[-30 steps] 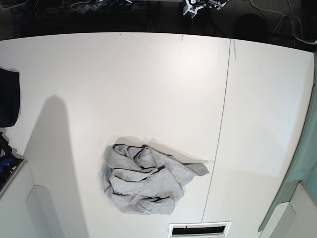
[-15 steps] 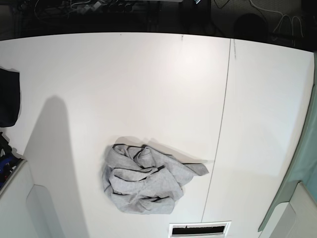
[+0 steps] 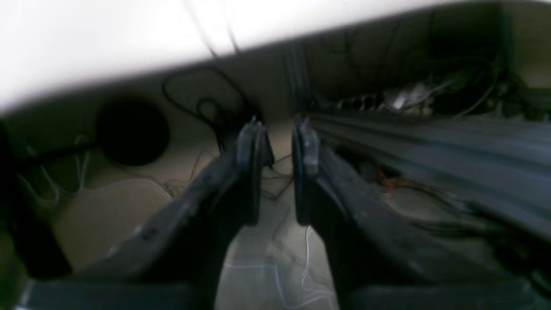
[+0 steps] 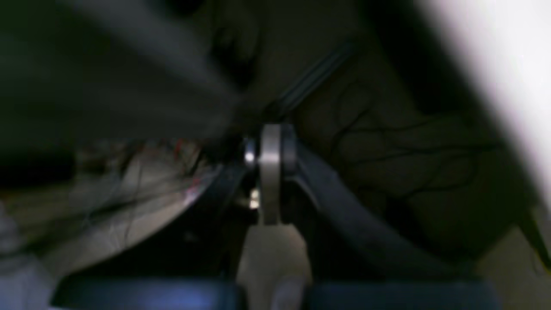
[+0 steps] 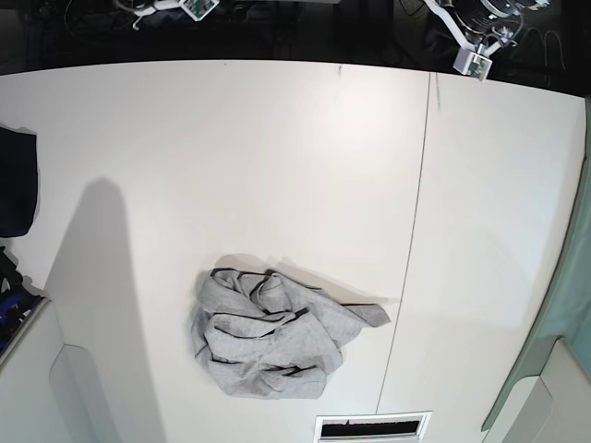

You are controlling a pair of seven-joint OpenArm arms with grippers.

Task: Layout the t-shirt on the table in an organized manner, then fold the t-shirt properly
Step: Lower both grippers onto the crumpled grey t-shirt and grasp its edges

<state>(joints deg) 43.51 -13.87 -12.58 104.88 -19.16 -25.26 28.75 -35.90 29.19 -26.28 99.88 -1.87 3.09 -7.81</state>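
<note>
The t-shirt (image 5: 270, 334) lies crumpled in a light grey heap on the white table (image 5: 277, 157), near the front edge and left of the thin dark seam (image 5: 414, 221). No lettering shows on it. Both arms hang beyond the table's far edge, far from the shirt. Only a white piece of the left arm (image 5: 475, 53) and one of the right arm (image 5: 194, 7) show in the base view. My left gripper (image 3: 277, 142) stands a little open with nothing between its fingers. My right gripper (image 4: 270, 165) is shut and empty.
A dark navy cloth (image 5: 17, 180) lies at the table's left edge. A white vent-like frame (image 5: 371, 427) sits at the front edge. Cables and dark equipment (image 3: 413, 97) lie past the far edge. A pale green strip (image 5: 559, 314) borders the right side.
White pieces of both arms have come into the base view at the top edge. The t-shirt has not moved.
</note>
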